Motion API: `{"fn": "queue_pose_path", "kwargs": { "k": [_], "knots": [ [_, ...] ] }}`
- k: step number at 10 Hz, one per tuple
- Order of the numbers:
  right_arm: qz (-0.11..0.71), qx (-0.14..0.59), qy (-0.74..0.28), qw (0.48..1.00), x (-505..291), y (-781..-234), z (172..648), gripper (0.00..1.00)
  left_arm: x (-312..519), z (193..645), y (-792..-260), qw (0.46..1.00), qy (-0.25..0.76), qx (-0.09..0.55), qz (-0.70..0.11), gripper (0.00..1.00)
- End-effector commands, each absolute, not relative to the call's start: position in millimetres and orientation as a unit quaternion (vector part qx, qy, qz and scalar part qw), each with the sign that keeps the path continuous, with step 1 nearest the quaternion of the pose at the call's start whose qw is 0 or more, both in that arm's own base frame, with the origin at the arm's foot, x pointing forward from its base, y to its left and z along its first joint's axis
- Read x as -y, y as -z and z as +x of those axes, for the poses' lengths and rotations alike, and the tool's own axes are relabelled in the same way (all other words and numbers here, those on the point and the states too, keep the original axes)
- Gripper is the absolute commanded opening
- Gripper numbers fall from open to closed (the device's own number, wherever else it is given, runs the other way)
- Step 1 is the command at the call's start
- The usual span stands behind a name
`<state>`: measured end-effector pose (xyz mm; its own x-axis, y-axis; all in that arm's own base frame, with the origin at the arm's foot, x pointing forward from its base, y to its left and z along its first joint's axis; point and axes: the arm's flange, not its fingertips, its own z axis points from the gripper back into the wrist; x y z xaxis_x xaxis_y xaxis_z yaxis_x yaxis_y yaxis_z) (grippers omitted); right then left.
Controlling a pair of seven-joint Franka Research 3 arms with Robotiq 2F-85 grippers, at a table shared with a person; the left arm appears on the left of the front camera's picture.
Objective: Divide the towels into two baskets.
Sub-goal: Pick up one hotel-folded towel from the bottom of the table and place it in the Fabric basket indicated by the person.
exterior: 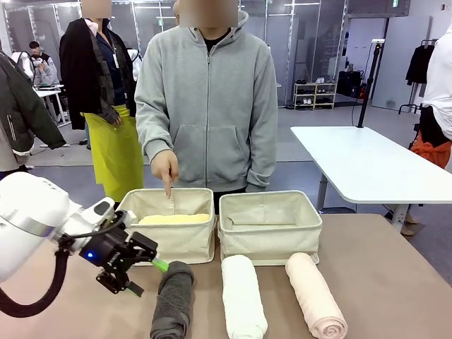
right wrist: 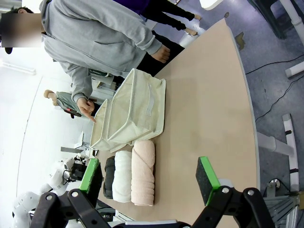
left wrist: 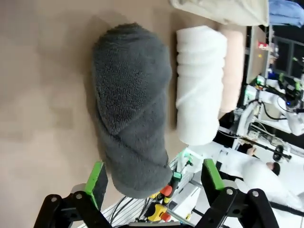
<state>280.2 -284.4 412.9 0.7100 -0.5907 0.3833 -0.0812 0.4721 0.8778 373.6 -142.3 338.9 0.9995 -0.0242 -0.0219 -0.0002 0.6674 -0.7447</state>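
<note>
Desk (exterior: 385,282): tan top carrying baskets and towels.
Person (exterior: 206,106): at the far side, one finger pointing down into the left basket (exterior: 173,244).
Right basket (exterior: 272,240): just beside the left basket, no towel visible inside.
Pale yellow towel (exterior: 174,219): lying in the left basket.
Dark grey towel (exterior: 173,300), white towel (exterior: 242,296), pale pink towel (exterior: 316,295): side by side on the desk in front of the baskets.
Left hand (exterior: 148,277): spread wide at the dark grey towel's end, gripping nothing.
Right hand (right wrist: 148,175): spread wide above the desk, empty.
</note>
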Motion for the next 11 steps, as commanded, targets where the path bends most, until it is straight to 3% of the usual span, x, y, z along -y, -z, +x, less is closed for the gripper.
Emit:
{"fn": "queue_pose_path", "kwargs": {
  "k": [1, 4, 8, 11],
  "knots": [
    [0.488, 0.349, 0.162, 0.783, 285, -415, 279, 1.0, 155, 365, -325, 0.922, -0.013, -0.012, -0.388, 1.0],
    [0.488, 0.349, 0.162, 0.783, 285, -415, 279, 1.0, 167, 365, -319, 0.936, -0.024, 0.01, -0.352, 1.0],
    [0.488, 0.349, 0.162, 0.783, 285, -415, 279, 1.0, 192, 364, -298, 0.94, -0.031, -0.007, -0.339, 1.0],
    [0.488, 0.349, 0.162, 0.783, 285, -415, 279, 1.0, 192, 361, -295, 0.939, -0.034, -0.007, -0.341, 0.72]
  ]
}}
